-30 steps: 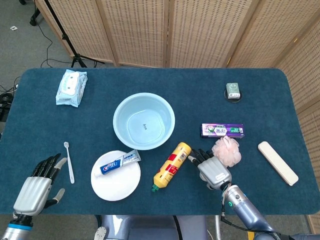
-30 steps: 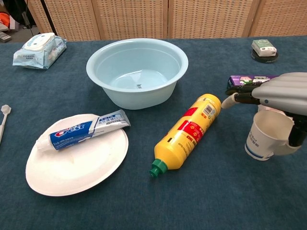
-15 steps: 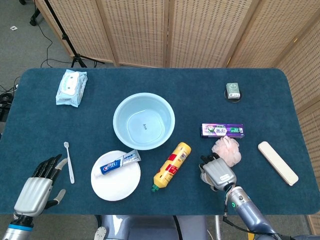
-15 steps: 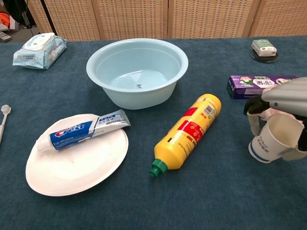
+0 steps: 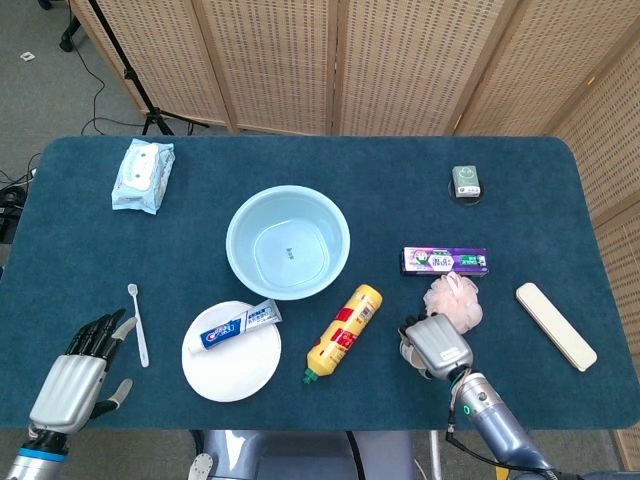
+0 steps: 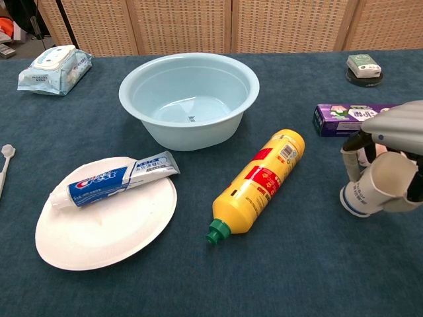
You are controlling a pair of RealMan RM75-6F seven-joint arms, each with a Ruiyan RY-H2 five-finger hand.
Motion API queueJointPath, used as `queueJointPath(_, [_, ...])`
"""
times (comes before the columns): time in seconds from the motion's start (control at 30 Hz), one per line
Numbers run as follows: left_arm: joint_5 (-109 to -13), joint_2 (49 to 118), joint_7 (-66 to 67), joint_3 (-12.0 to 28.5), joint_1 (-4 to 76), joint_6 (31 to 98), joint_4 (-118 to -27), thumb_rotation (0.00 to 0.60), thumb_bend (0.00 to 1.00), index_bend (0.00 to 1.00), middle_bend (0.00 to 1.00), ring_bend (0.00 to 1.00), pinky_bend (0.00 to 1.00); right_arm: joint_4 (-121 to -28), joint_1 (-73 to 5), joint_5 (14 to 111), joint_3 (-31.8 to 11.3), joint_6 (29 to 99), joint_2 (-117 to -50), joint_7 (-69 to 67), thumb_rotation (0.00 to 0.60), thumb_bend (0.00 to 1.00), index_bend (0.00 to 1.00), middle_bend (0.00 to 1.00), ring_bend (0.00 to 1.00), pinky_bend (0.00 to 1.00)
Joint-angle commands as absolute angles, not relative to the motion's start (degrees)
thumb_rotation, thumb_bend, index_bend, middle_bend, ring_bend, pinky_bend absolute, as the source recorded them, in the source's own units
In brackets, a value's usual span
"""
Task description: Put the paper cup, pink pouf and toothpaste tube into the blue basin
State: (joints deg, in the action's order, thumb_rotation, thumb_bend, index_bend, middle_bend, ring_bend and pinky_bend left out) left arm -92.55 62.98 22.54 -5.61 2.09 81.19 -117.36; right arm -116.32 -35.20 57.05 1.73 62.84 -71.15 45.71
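1 paper cup (image 6: 374, 190) tilted in right hand (image 5: 437, 346) fingers | 1 blue basin (image 5: 288, 242) | left hand (image 5: 80, 372) fingers spread, holding nothing

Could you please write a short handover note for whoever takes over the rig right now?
Right hand grips the paper cup, tilted, at the table's near right. Left hand is open, holding nothing, near the toothbrush.
The blue basin holds nothing. The toothpaste tube lies on the white plate; the pink pouf sits just beyond the right hand, below the purple box. A yellow bottle lies between the cup and the basin.
Done: the cup is in hand, nothing else.
Left: put the cup, pouf and tube into the basin.
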Motion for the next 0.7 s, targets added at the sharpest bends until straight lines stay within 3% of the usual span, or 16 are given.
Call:
queueJointPath(0.03, [-92.53, 63.01, 22.57, -5.60, 2.08, 81.20, -117.36, 0.600, 0.33, 0.00, 0.00, 0.00, 0.11, -117.55, -35.56, 56.88, 1.36, 63.50, -70.03, 46.20, 0.600, 0.23, 0.63, 0.36, 0.38, 0.45])
queueJointPath(0.7, [-91.99, 62.84, 22.12, -5.41, 2.24, 80.91, -117.35, 0.600, 0.33, 0.00, 0.00, 0.00, 0.11, -134.10, -42.46, 49.60, -4.45, 70.26, -59.52, 57.69, 0.600, 0.23, 0.63, 0.36, 0.38, 0.45])
